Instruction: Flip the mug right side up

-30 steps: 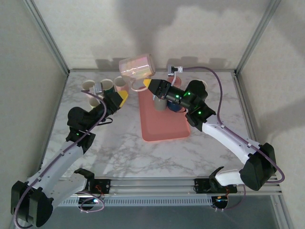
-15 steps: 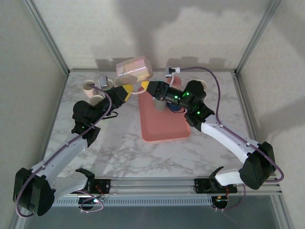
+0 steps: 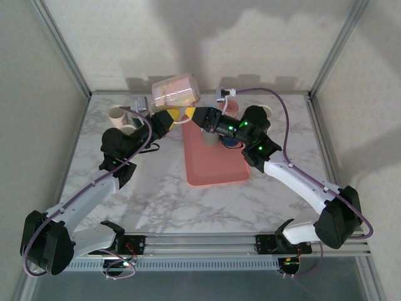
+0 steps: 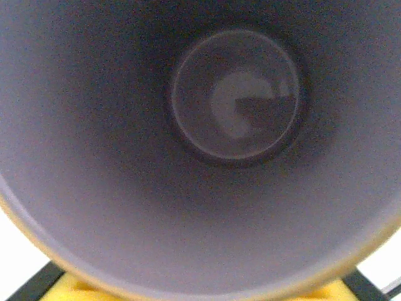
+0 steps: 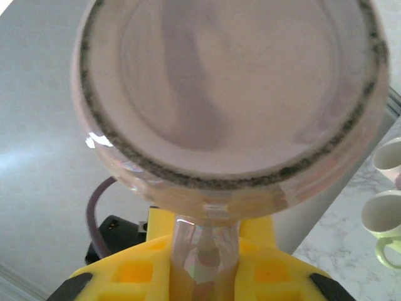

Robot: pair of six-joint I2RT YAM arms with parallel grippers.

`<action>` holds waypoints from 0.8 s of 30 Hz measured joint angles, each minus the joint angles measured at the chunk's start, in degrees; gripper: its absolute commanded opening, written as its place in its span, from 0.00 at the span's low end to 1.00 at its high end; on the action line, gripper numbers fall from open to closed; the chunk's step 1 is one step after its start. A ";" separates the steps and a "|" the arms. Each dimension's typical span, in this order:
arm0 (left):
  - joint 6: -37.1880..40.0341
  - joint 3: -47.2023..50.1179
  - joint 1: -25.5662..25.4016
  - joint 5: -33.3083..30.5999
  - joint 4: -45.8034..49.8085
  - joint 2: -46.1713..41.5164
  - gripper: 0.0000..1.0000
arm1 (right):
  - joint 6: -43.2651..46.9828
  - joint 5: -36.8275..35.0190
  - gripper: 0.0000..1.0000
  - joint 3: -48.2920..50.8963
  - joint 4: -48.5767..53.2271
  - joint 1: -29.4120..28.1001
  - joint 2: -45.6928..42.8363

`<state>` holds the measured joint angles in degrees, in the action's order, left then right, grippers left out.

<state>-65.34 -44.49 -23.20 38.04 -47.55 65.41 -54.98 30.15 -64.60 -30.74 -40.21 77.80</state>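
Right gripper (image 3: pixel 191 115) clamped on the handle (image 5: pixel 199 241) of the pink mug (image 3: pixel 176 90), held aloft off the far left corner of the pink tray (image 3: pixel 216 169).

The left gripper (image 3: pixel 168 118) hung lower and further left of the tray a second ago, by the cups (image 3: pixel 118 115). It has since swung in under the mug's mouth, just beside the right gripper. Its yellow fingers (image 4: pixel 88 291) are still closing and do not pinch the rim yet. The mug lies tipped on its side, barely shifted, with its mouth toward the left arm and its base toward the right.
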 measured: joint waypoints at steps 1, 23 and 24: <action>-0.15 -0.07 -0.07 -0.07 -0.15 0.00 0.04 | 0.15 -0.09 0.00 -0.02 -0.15 0.00 0.02; 12.26 -2.60 -1.01 -4.87 13.86 -2.45 0.00 | 6.25 -5.55 0.60 -1.07 7.45 -0.39 -1.14; 13.40 -3.41 -1.01 -5.14 15.50 -2.45 0.00 | 7.32 -6.45 0.61 -1.14 9.03 -0.33 -1.70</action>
<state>-51.94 -47.90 -24.21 32.91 -32.05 62.96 -47.66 23.70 -65.73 -21.71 -40.53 76.09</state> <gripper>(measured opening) 0.199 0.604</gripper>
